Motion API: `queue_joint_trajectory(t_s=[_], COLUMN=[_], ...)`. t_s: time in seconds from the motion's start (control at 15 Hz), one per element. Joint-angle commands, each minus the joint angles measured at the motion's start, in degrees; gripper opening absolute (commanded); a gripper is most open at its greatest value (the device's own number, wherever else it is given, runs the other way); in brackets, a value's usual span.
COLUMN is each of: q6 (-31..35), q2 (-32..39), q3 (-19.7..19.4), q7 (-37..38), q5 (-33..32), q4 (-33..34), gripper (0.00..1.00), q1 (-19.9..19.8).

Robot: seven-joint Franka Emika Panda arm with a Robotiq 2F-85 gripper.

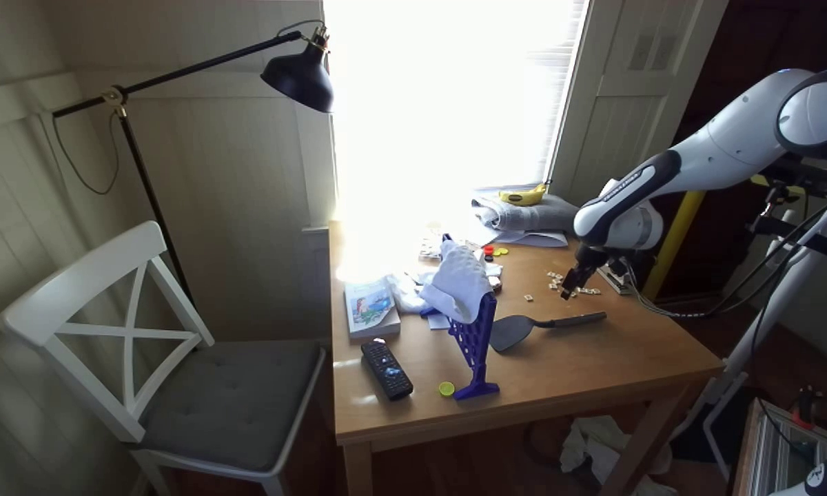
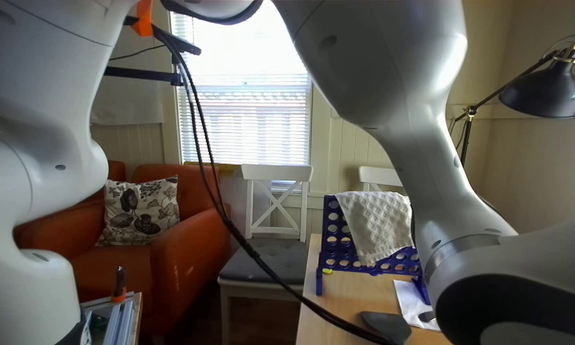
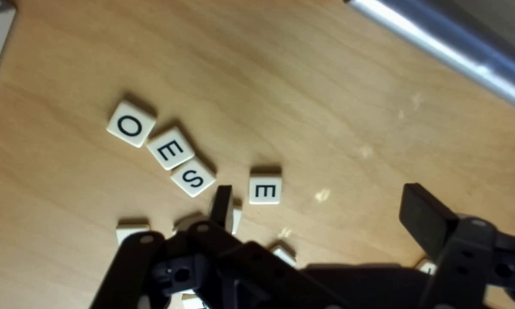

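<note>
Letter tiles (image 3: pixel 170 149) lie under and near the gripper (image 3: pixel 317 204), whose jaws stand wide apart; a wooden table (image 1: pixel 613 351) spreads beneath the hand; to the hand's left in an exterior view stands a blue rack (image 1: pixel 481 344), a white cloth (image 1: pixel 455 282) draped over its top; lower there lies a dark spatula (image 1: pixel 513 333), its handle ending near the hand; in the wrist view one E tile (image 3: pixel 265 190) shows between the fingers (image 3: pixel 221 204), nearer the left one; an O tile (image 3: pixel 130 124), another E and an S tile (image 3: pixel 193 177) slant in a line just past that fingertip.
</note>
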Motion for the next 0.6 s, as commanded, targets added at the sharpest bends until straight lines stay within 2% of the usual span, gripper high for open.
queue_joint_trajectory(t_s=[0.0, 0.53], q6=[-3.02, -5.37], q2=[3.12, 5.43], q3=[2.4, 1.96], q7=[-2.78, -1.83], q5=[1.13, 0.56], q4=[4.16, 7.04], gripper=[1.0, 1.0], q1=[-2.31, -2.61])
